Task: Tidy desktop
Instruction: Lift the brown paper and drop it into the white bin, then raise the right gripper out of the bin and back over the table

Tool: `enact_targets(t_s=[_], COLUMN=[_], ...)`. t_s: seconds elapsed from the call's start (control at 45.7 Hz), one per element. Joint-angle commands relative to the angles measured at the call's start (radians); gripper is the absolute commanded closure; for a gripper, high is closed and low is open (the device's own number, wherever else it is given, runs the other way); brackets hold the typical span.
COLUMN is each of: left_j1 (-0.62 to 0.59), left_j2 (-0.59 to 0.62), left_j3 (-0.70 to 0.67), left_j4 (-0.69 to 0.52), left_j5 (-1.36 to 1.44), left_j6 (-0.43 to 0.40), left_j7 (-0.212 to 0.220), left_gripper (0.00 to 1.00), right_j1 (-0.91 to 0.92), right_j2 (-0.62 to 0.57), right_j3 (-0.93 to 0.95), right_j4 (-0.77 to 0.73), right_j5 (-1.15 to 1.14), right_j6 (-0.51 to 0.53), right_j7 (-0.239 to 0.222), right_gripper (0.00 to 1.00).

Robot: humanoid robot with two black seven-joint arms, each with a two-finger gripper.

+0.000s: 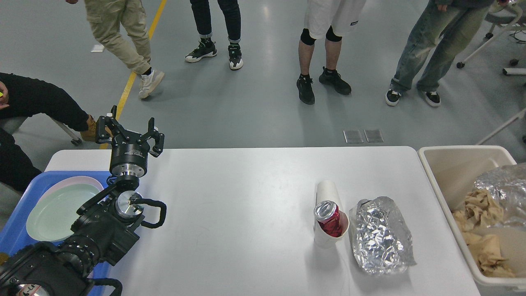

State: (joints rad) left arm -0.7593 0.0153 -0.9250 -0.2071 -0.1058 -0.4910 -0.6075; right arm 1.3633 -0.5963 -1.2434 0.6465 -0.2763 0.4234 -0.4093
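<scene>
Four items of litter remain on the desktop (246,213). Far left: blue tray (18,213) holding a plate (57,209). Left gripper (130,133) stands raised, fingers apart, empty; right gripper is out of view. Right of centre: two paper cups, one containing a red can (328,216), touching crumpled foil (382,236). Far right: beige bin (448,164). Recommended: grasp the cup by its wall, keep it upright, carry to the bin

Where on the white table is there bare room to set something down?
The desktop is bare across its wide middle, between the left gripper and the paper cups. It is crowded on the right, where cups, red can and foil sit together near the beige bin.
</scene>
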Motion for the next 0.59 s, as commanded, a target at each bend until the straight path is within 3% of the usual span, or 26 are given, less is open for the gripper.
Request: enact_targets(t_s=[0.0,0.241,0.569], left_j1=[0.000,0.000,0.000], left_j2=[0.000,0.000,0.000], left_j3=[0.000,0.000,0.000], left_j4=[0.000,0.000,0.000], left_j5=[0.000,0.000,0.000], left_j6=[-0.001,0.000,0.000], left_j7=[0.000,0.000,0.000], left_gripper=[0.04,0.04,0.04], right_j1=[-0.134,-0.345,-0.418], right_j2=[0.026,0.130,0.184], right_j3=[0.050,0.073,0.082], right_j4=[-0.044,-0.211,-0.226], right_j5=[-0.006,-0.037,-0.037], right_j6=[-0.144,-0.179,-0.215], right_j7=[0.000,0.001,0.003], right_gripper=[1.00,1.00,1.00])
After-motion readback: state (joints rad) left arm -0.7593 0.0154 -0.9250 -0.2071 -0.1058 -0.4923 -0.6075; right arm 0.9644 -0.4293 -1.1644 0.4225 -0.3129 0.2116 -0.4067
